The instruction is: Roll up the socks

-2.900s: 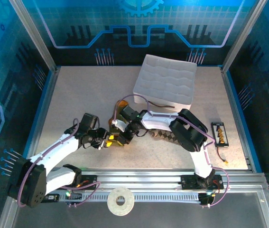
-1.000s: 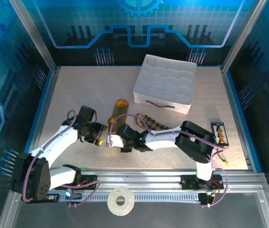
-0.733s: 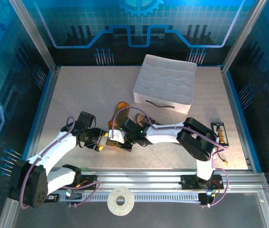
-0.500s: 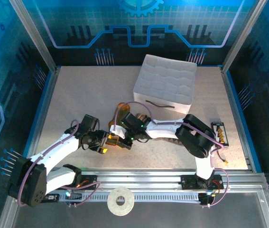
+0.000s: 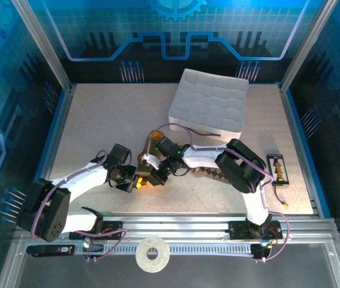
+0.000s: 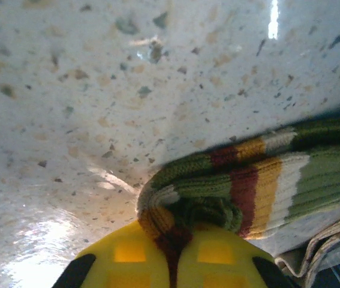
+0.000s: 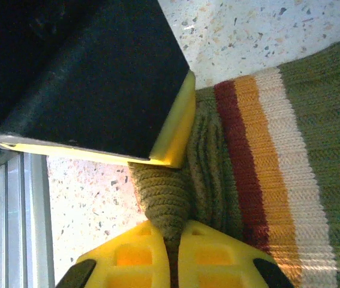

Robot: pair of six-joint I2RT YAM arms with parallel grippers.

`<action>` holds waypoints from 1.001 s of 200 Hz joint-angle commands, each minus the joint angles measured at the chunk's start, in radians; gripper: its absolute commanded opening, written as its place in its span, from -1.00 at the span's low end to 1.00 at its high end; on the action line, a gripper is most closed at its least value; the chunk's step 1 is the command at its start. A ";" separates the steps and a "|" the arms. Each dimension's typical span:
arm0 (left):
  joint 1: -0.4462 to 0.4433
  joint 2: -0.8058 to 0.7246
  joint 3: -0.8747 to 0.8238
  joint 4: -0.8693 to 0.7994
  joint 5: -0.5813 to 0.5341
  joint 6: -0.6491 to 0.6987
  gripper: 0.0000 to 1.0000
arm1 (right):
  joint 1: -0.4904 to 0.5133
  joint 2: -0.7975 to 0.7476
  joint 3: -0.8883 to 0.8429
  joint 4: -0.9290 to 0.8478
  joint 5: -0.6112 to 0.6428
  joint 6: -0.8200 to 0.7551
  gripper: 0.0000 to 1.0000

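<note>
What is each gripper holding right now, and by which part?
Both grip the olive green sock by its striped cuff: the left gripper pinches the folded cuff edge, the right gripper the bunched cuff fabric beside it.

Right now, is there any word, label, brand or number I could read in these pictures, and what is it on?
Nothing legible.
The small black board on the right has orange marks, too small to read.
The blue back wall shows a gear drawing, no words.
The olive sock has stripes, no label.
</note>
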 commanded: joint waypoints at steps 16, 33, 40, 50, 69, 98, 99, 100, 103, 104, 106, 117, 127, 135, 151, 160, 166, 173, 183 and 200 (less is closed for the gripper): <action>-0.001 0.071 0.019 -0.154 0.004 -0.029 -1.00 | 0.018 -0.146 -0.121 0.128 0.093 -0.066 -0.49; 0.013 0.089 0.048 -0.200 0.009 -0.019 -1.00 | 0.072 -0.282 -0.242 0.244 0.292 -0.201 -0.17; 0.020 0.096 0.058 -0.220 0.008 -0.009 -1.00 | 0.101 -0.327 -0.293 0.300 0.380 -0.266 -0.05; 0.028 0.102 0.073 -0.239 0.009 0.005 -1.00 | 0.145 -0.372 -0.352 0.357 0.499 -0.358 0.08; 0.047 0.116 0.096 -0.263 0.012 0.032 -1.00 | 0.224 -0.389 -0.385 0.376 0.667 -0.524 0.11; 0.063 0.154 0.122 -0.274 0.023 0.068 -1.00 | 0.313 -0.315 -0.396 0.465 0.852 -0.684 0.13; 0.063 0.156 0.123 -0.274 0.023 0.069 -1.00 | 0.313 -0.311 -0.395 0.469 0.857 -0.688 0.13; 0.063 0.157 0.124 -0.275 0.024 0.070 -1.00 | 0.316 -0.308 -0.394 0.472 0.862 -0.691 0.13; 0.064 0.161 0.127 -0.275 0.025 0.073 -1.00 | 0.321 -0.294 -0.390 0.479 0.873 -0.700 0.13; 0.064 0.163 0.128 -0.275 0.026 0.073 -1.00 | 0.322 -0.290 -0.388 0.482 0.877 -0.703 0.13; 0.064 0.165 0.129 -0.275 0.025 0.075 -1.00 | 0.325 -0.282 -0.385 0.485 0.883 -0.708 0.13; 0.065 0.177 0.140 -0.278 0.026 0.087 -1.00 | 0.337 -0.241 -0.365 0.505 0.914 -0.731 0.13; 0.065 0.184 0.147 -0.281 0.027 0.093 -1.00 | 0.340 -0.211 -0.341 0.509 0.928 -0.734 0.11; 0.065 0.190 0.151 -0.279 0.029 0.095 -1.00 | 0.342 -0.189 -0.331 0.509 0.937 -0.730 0.08; 0.067 0.194 0.156 -0.283 0.029 0.102 -1.00 | 0.342 -0.154 -0.275 0.488 0.936 -0.708 -0.10; 0.068 0.194 0.158 -0.284 0.028 0.103 -1.00 | 0.340 -0.138 -0.257 0.465 0.930 -0.687 -0.31; 0.069 0.192 0.158 -0.281 0.029 0.105 -1.00 | 0.339 -0.131 -0.248 0.450 0.923 -0.668 -0.42; 0.071 0.191 0.160 -0.281 0.029 0.108 -1.00 | 0.337 -0.128 -0.240 0.429 0.909 -0.644 -0.55; 0.073 0.189 0.166 -0.284 0.030 0.116 -1.00 | 0.333 -0.129 -0.233 0.384 0.879 -0.606 -0.71; 0.075 0.177 0.172 -0.289 0.029 0.127 -1.00 | 0.321 -0.142 -0.220 0.320 0.814 -0.532 -0.89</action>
